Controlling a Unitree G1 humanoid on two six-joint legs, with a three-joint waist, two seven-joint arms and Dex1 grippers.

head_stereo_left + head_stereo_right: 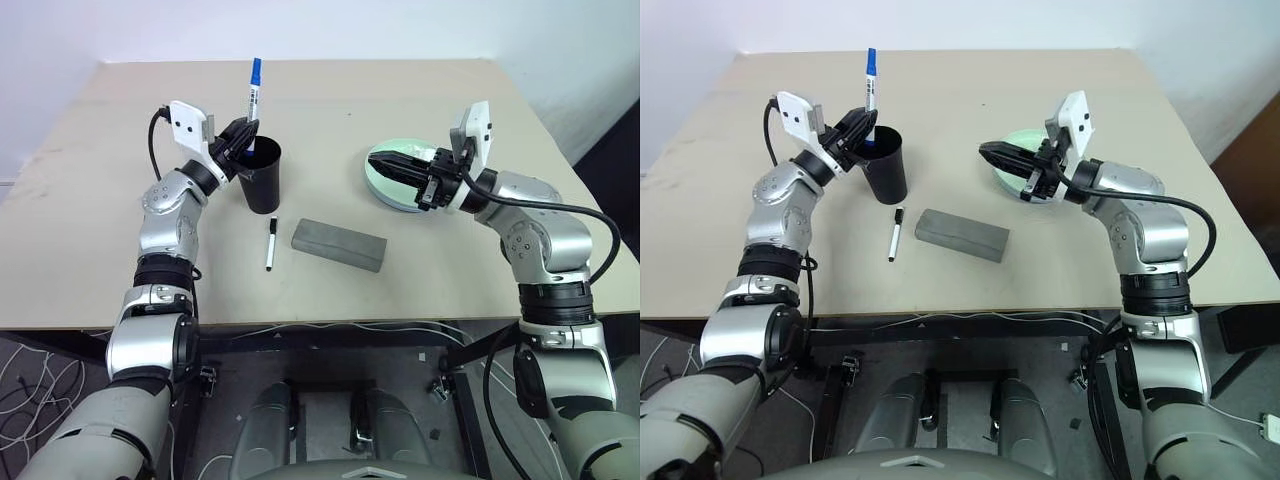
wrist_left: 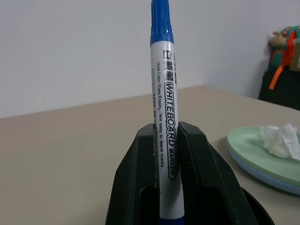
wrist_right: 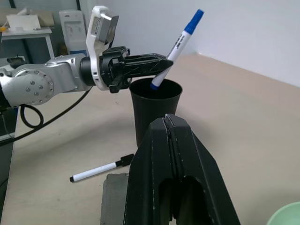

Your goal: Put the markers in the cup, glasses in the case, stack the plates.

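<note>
Beige and bare at its far end, the bench (image 1: 420, 100) is carrying the cup (image 1: 263, 178), over whose rim the left hand (image 1: 242, 136) is gripping the blue-capped marker (image 1: 253, 88) upright for dropping in, while the right hand (image 1: 392, 165) is hovering closed and empty over the stacked plates (image 1: 385, 190), and the black-capped marker (image 1: 270, 243) is lying beside the case (image 1: 338, 244).

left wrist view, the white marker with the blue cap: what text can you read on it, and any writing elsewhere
"WHITEBOARD MARKER" on the white barrel of the blue-capped marker, clamped in the left gripper.
"Vivid Color | Easy Erasing" and "Not easy to leave marks": small print beside it on the same barrel.
Boxed characters above "WHITEBOARD": too blurred to read.
Short white black-capped marker, grey felt-like rectangular case, tall black plastic cup: no readable text.
</note>
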